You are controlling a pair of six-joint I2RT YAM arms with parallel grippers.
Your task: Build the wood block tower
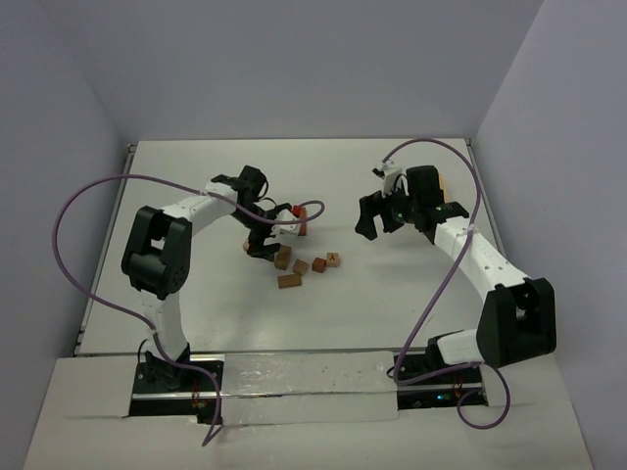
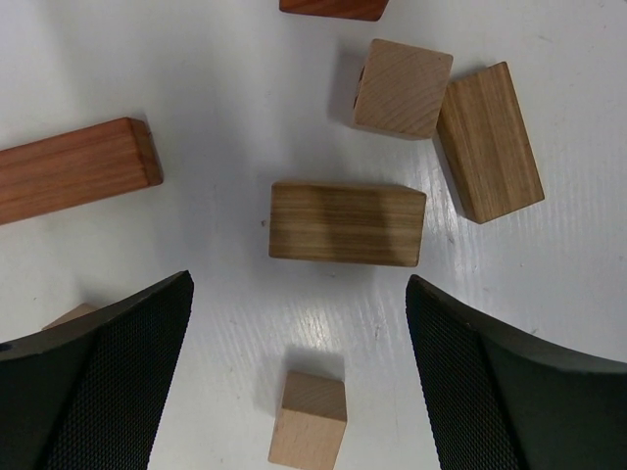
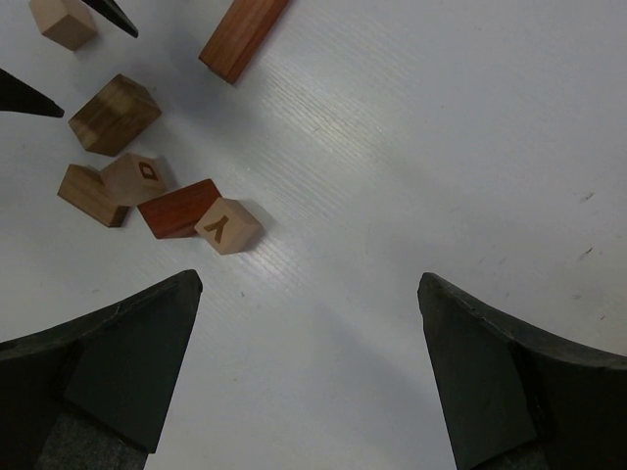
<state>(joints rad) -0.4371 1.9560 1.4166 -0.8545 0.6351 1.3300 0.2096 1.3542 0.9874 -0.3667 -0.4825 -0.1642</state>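
Several wood blocks (image 1: 301, 265) lie loose and unstacked on the white table, just right of my left gripper (image 1: 265, 238). No tower shows in any view. In the left wrist view, my left gripper (image 2: 299, 294) is open over a small tan cube (image 2: 309, 419), which sits between the jaws without touching them. Beyond it lie an olive-brown block (image 2: 347, 223), a tan cube (image 2: 402, 88), a brown bar (image 2: 488, 142) and a reddish bar (image 2: 73, 168). My right gripper (image 1: 368, 220) (image 3: 309, 284) is open over bare table. The lettered Y cube (image 3: 227, 225) and red block (image 3: 176, 208) lie ahead to its left.
Purple cables (image 1: 98, 196) loop from both arms over the table. White walls (image 1: 294, 69) close in the back and sides. A tan object (image 1: 443, 183) peeks out behind my right wrist. The left gripper's black fingertips (image 3: 24, 93) show at the right wrist view's upper left.
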